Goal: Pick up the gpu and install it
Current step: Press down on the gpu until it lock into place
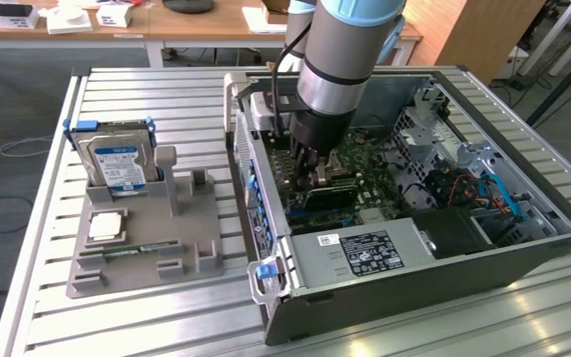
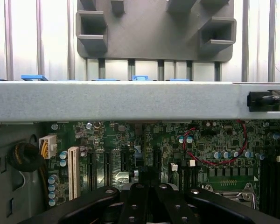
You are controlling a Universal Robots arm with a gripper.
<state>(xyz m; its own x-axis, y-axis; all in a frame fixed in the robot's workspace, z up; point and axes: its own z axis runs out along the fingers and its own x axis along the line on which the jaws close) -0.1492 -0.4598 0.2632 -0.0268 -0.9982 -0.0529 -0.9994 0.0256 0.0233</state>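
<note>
- The fingers [image 1: 317,172] are clenched inside the open computer case [image 1: 523,256], over the motherboard [image 1: 365,152].
- The gpu [image 1: 327,197] stands just below them.
- A hard drive [image 1: 117,160] on the grey holder [image 1: 142,245] lies at 9 o'clock.

I see the gpu [image 1: 327,198], a thin black card, lying low over the green motherboard [image 1: 380,167] inside the open computer case [image 1: 523,256], directly beneath my end effector [image 1: 317,177].

Silver-grey tubular arm [image 1: 337,71] with light-blue joint caps, a black cable, black hand [image 1: 317,165].
</note>
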